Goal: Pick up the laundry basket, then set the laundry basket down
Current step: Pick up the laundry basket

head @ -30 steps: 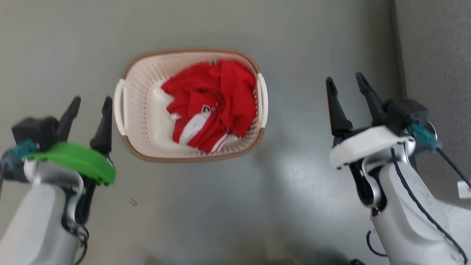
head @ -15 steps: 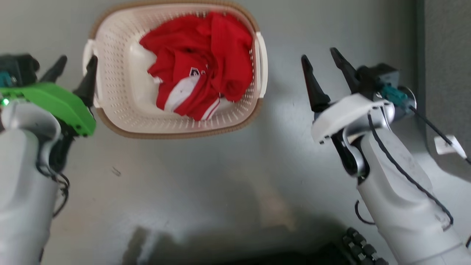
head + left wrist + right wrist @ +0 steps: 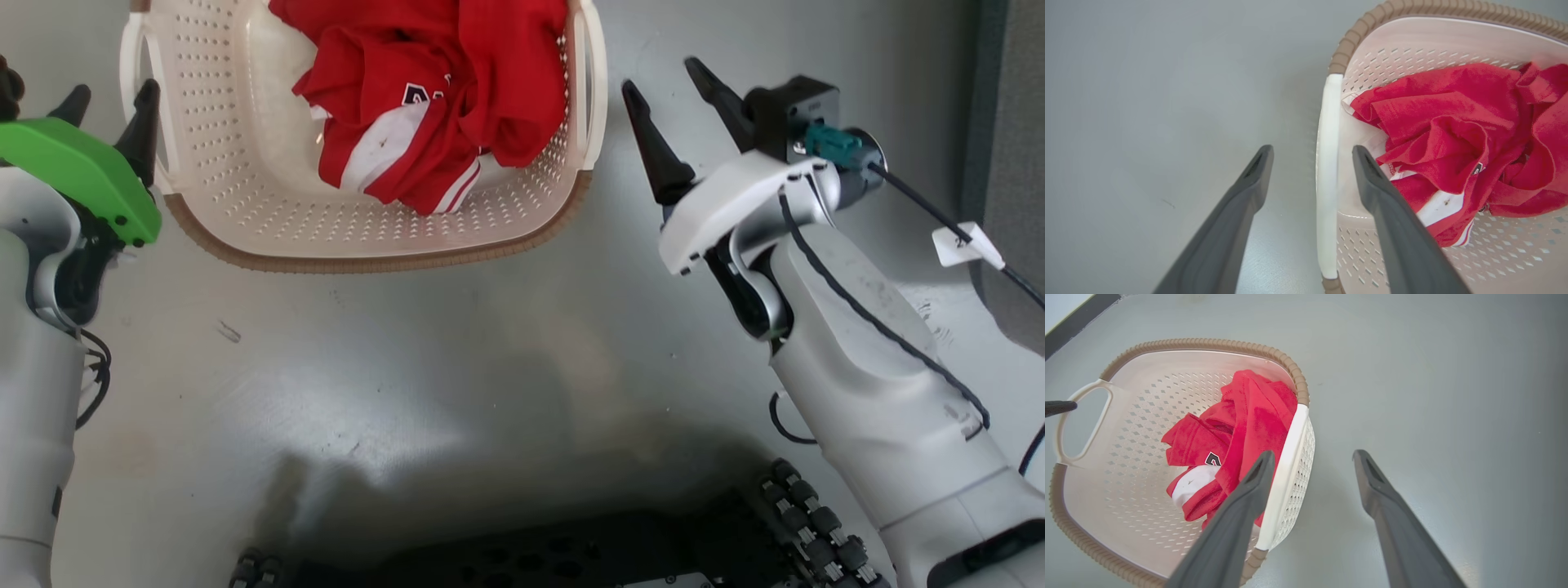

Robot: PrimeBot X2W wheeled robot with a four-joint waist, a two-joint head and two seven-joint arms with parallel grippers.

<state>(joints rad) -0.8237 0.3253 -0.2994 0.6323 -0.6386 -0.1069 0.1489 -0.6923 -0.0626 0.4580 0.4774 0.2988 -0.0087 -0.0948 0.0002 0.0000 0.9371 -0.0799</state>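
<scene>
The laundry basket (image 3: 367, 263) stands on the grey floor, cream and perforated with a brown rim, and is cut off by the top edge of the head view. A red and white garment (image 3: 433, 98) lies crumpled inside. My left gripper (image 3: 114, 91) is open at the basket's left loop handle (image 3: 124, 73); in the left wrist view that handle (image 3: 1327, 163) lies in line between the open fingers of the left gripper (image 3: 1312, 149). My right gripper (image 3: 660, 75) is open just right of the right handle (image 3: 600, 90). The right wrist view shows the right gripper (image 3: 1313, 454) with the handle (image 3: 1286, 465) close beside its left finger.
A dark wall strip (image 3: 1012, 163) runs down the right side. My dark wheeled base (image 3: 571, 555) fills the bottom edge. A white tag (image 3: 963, 245) hangs on the right arm's cable. Bare grey floor (image 3: 408, 367) lies in front of the basket.
The head camera has dipped, so the basket sits higher and larger in the picture. Both grippers have come closer to the basket's side handles and stay open.
</scene>
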